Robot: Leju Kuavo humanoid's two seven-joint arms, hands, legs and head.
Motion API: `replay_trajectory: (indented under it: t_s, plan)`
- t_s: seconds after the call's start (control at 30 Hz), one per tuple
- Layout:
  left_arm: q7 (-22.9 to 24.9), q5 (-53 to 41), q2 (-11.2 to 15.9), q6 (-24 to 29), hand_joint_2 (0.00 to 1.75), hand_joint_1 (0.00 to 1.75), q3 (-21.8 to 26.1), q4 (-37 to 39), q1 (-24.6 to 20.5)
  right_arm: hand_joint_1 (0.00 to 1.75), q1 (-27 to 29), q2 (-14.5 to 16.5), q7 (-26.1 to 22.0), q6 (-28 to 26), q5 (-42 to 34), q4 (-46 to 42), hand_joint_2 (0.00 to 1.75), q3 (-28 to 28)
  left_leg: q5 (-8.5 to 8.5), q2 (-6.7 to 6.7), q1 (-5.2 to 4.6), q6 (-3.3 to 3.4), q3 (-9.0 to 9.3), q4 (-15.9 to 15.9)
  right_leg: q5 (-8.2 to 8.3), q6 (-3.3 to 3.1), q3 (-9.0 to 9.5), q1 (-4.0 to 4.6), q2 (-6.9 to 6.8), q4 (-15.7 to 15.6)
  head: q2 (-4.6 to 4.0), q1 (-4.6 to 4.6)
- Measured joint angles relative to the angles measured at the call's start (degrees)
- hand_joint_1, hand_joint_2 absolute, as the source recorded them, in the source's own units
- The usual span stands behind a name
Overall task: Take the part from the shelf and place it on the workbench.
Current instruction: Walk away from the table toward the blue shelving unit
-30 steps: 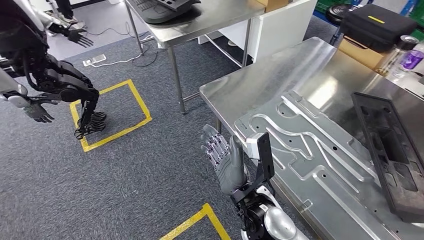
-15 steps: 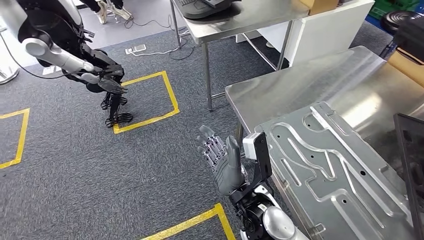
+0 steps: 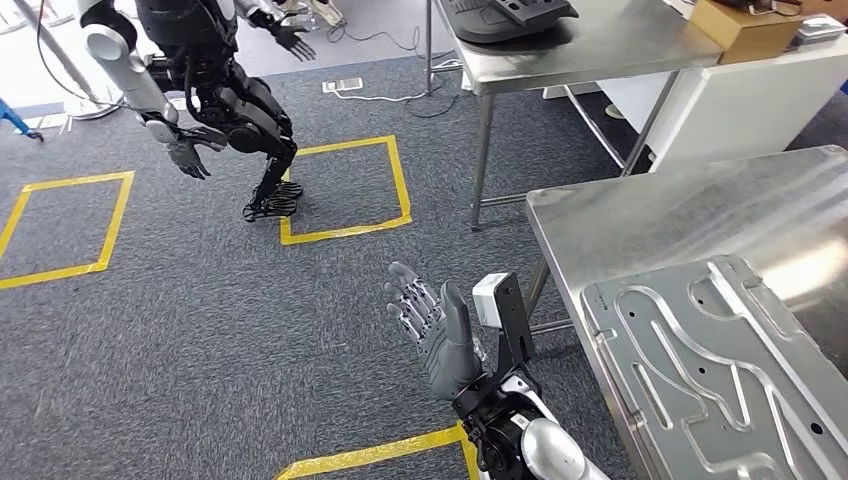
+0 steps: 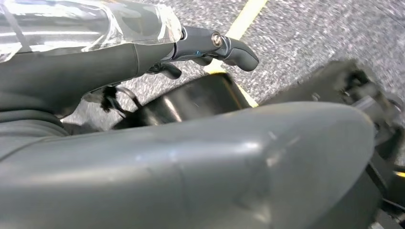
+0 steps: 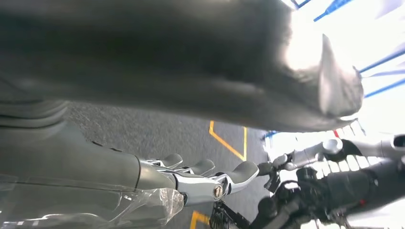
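1. Right hand [image 3: 435, 335] is raised over the carpet floor [image 3: 200, 350], fingers spread, palm bare, holding nothing.
2. Left hand [image 4: 181, 143] in its wrist view: fingers [image 4: 234, 47] stretched out, nothing between them and the thumb; it hangs over the carpet and yellow tape.
3. Machined metal plate [image 3: 720, 370] lies flat on the steel table [image 3: 640, 215], to the right of the right hand and near it. It is likely a part already on the table, but that can't be confirmed.
4. The plate is cut off by the picture edge, so its long axis can't be told.
5. Key relation: the blue shelf frame shows ahead in the right wrist view, but no fresh part lies ahead of either hand. The right hand is the nearer one to the table. Judged step: moving toward the shelf, empty-handed.
6. Another humanoid robot [image 3: 215, 90] stands by a yellow tape square [image 3: 345, 190], well apart from the hand.
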Motion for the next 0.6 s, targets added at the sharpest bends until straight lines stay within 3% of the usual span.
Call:
replay_trajectory:
  t_s: [0.03, 0.1, 0.13, 0.2, 0.27, 0.33, 0.37, 0.43, 0.47, 0.53, 0.6]
  plan:
    - [0.0, 0.0, 0.0, 0.0, 0.0, 0.0, -0.1, 0.0, 0.0, 0.0, 0.0, 0.0, 0.1, 0.1, 0.1, 0.0, 0.0, 0.1, -0.23, -0.91, 0.14, -0.33, 0.01, 0.3, 2.48, 0.3, 1.79, -0.4, 1.19, -4.5, 0.0, 0.02]
    - [0.0, 0.0, 0.0, 0.1, 0.0, 0.0, -0.1, 0.0, -0.1, 0.0, -0.1, 0.0, 0.2, 0.5, 0.4, 0.2, 0.0, 0.3, -0.75, -2.41, 0.21, -1.1, -0.44, 1.1, 5.34, 0.47, 4.6, -0.94, 3.6, -11.3, 0.0, 0.06]
    - [0.0, 0.0, 0.0, 0.1, 0.0, 0.0, -0.2, 0.0, -0.2, 0.0, -0.1, 0.0, 0.3, 0.7, 0.5, 0.3, 0.0, 0.3, -0.91, -2.95, 0.21, -1.4, -0.8, 1.4, 5.56, 0.28, 5.01, -1.02, 4.35, -12.5, 0.0, 0.07]
    - [0.1, 0.0, 0.0, 0.1, 0.0, 0.0, -0.2, 0.0, 0.0, 0.0, -0.1, 0.1, 0.4, 0.9, 0.6, 0.4, 0.0, 0.5, -0.95, -3.77, 0.43, -1.68, -1.27, 1.5, 5.51, -0.64, 4.89, -0.76, 3.3, -12.5, 0.0, 0.04]
    - [0.3, 0.0, 0.0, 0.1, 0.0, 0.0, -0.2, 0.0, 0.1, 0.0, -0.3, 0.2, 0.4, 1.0, 0.6, 0.4, 0.0, 0.6, -1.65, -2.01, 0.51, -2.02, -1.79, 2.8, 5.5, -1.39, 5.09, -0.63, 2.06, -12.5, 0.0, -0.03]
    - [0.5, 0.0, 0.0, 0.1, 0.0, 0.0, -0.3, 0.0, 0.0, 0.0, -0.3, 0.3, 0.5, 1.1, 0.7, 0.5, 0.0, 0.7, -4.52, 1.63, 0.4, -2.45, -4.41, 8.4, 5.34, -1.98, 5.35, -0.44, 0.55, -12.6, 0.0, -0.17]
    - [0.6, 0.0, 0.0, 0.0, 0.0, 0.0, -0.3, 0.0, -0.2, 0.0, -0.3, 0.3, 0.6, 1.1, 0.7, 0.6, 0.0, 0.8, -6.48, 2.81, 0.42, -2.58, -6.67, 12.8, 5.21, -2.19, 5.41, -0.27, -0.34, -12.6, 0.0, -0.24]
    - [0.6, 0.0, 0.0, 0.0, 0.0, 0.0, -0.3, 0.0, -0.3, 0.0, -0.2, 0.3, 0.7, 1.2, 0.7, 0.8, 0.0, 1.0, -8.77, 3.47, 0.52, -2.64, -10.36, 19.7, 4.96, -2.38, 5.53, 0.0, -2.17, -12.6, 0.0, -0.25]
    - [0.7, 0.0, 0.0, 0.0, 0.0, 0.0, -0.3, 0.0, -0.3, 0.0, -0.2, 0.3, 0.8, 1.3, 0.7, 0.9, 0.0, 1.2, -8.54, 3.54, 0.52, -2.55, -10.84, 20.5, 4.83, -2.4, 5.63, 0.09, -3.01, -12.6, 0.0, -0.26]
    - [0.8, 0.1, 0.0, -0.1, 0.0, 0.0, -0.3, 0.0, -0.2, 0.0, -0.3, 0.3, 0.9, 1.4, 0.7, 1.0, 0.0, 1.3, -5.07, 4.2, 0.4, -2.12, -7.78, 14.3, 4.49, -2.33, 6.06, 0.21, -4.44, -12.6, 0.0, -0.26]
    - [0.8, 0.1, 0.0, -0.2, 0.0, 0.0, -0.3, 0.0, -0.2, 0.0, -0.3, 0.3, 0.9, 1.4, 0.8, 1.0, 0.0, 1.3, -1.86, 6.75, -0.2, -1.53, -3.42, 5.7, 4.05, -2.01, 6.58, 0.44, -5.64, -12.6, 0.01, -0.25]
